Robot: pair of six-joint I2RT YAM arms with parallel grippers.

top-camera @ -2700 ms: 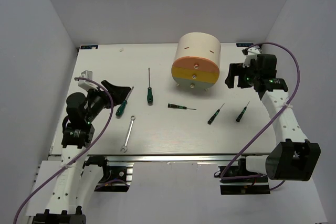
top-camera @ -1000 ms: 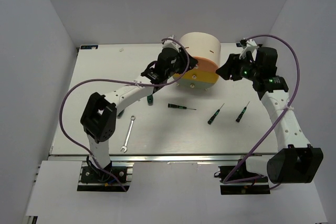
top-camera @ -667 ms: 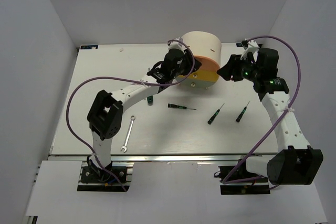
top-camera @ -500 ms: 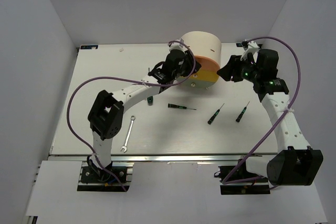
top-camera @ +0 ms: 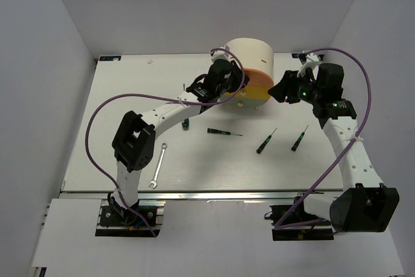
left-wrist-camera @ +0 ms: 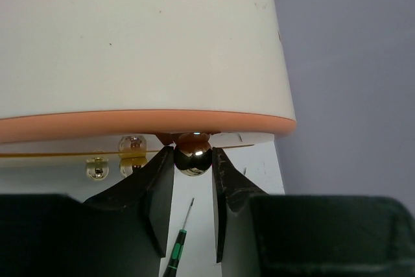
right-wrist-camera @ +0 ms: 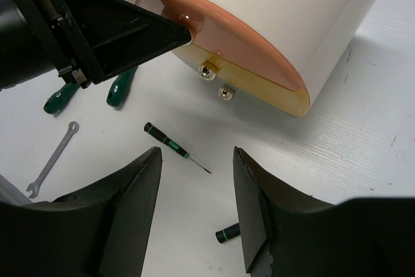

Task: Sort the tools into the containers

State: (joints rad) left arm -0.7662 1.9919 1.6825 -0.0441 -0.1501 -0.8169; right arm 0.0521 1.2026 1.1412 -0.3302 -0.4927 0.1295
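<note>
The cream drum cabinet (top-camera: pixel 246 56) stands at the back of the table, its orange drawer (top-camera: pixel 257 82) above a yellow one (right-wrist-camera: pixel 272 92). My left gripper (left-wrist-camera: pixel 192 154) is shut on the orange drawer's shiny knob (left-wrist-camera: pixel 192 161), a finger (left-wrist-camera: pixel 162 186) touching each side. My right gripper (right-wrist-camera: pixel 196 152) hovers open to the right of the cabinet, holding nothing. On the table lie a dark-handled screwdriver (top-camera: pixel 224 132), two green-handled ones (top-camera: pixel 266 141) (top-camera: pixel 299 139), another (top-camera: pixel 186 123) partly under my left arm, and a silver wrench (top-camera: pixel 157 166).
Two green handles (right-wrist-camera: pixel 58 98) (right-wrist-camera: pixel 120 89) lie beside my left arm in the right wrist view. Purple cables (top-camera: pixel 97 128) loop over both arms. The table's walls rise at left, right and back.
My left gripper has moved from the left side of the table to the cabinet front and its jaws have narrowed onto the orange drawer's knob. The right arm has risen a little and turned.
</note>
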